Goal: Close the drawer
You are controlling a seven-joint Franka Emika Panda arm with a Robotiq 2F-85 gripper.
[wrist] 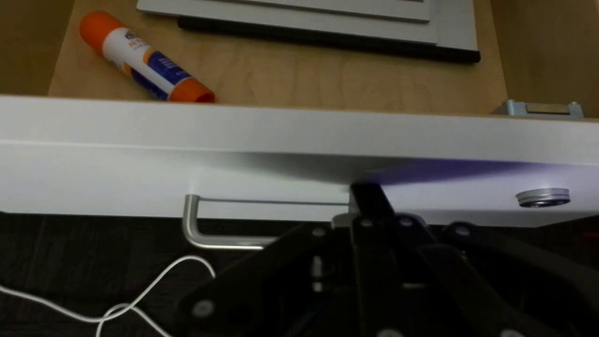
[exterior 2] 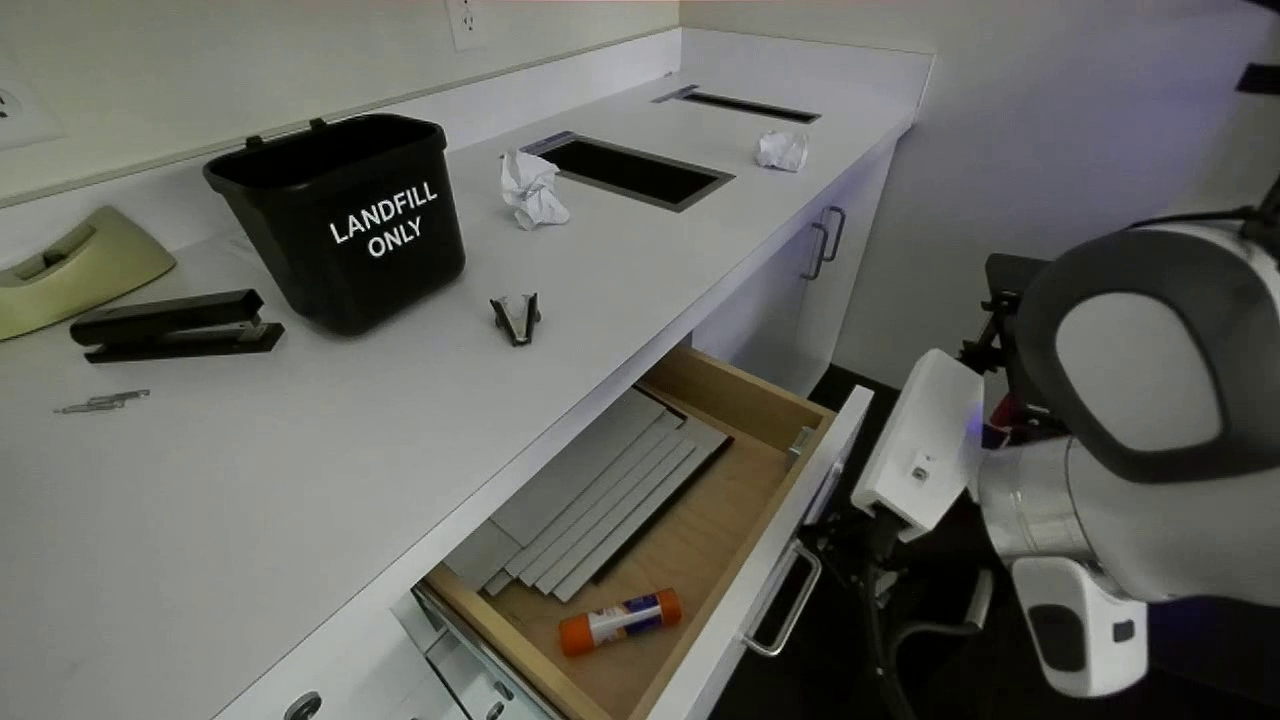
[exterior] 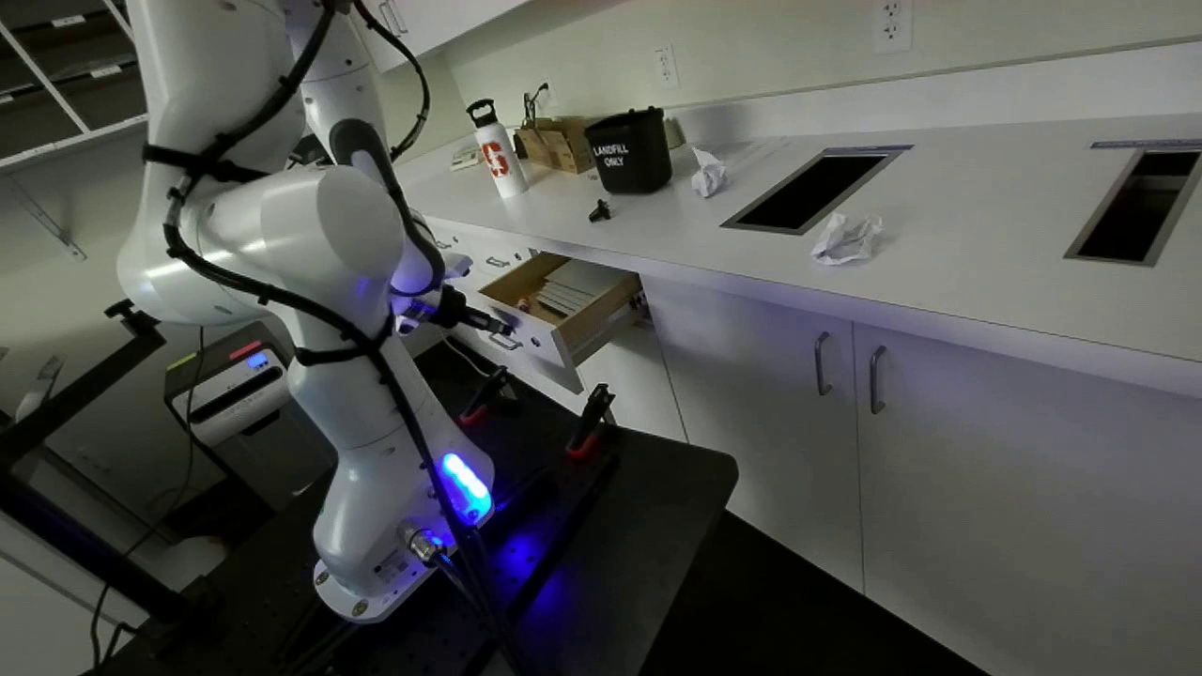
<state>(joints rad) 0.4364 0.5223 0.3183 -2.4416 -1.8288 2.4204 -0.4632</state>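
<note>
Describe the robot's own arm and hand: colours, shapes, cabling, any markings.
The arm is glossy white, with rounded, tube-like segments and a dark grey ring around a pale joint cap. A black cable runs along it, held by black straps. The base has a blue light and an unreadable label. The hand is black, with narrow jointed links and pale screw heads.

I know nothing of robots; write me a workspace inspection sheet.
Surface: flat white countertop, two dark rectangular openings.
Job's things: tan wooden drawer, white-fronted, open; flat grey panels, orange-capped glue stick inside.
Clutter: two crumpled white papers, black plastic bin, black stapler.
Black two-fingered gripper: apparently shut, near drawer's silver bar handle.
Cables: black cable strapped along white arm; thin white cord, looped.
Surroundings: white flat cabinet doors, closed.
</note>
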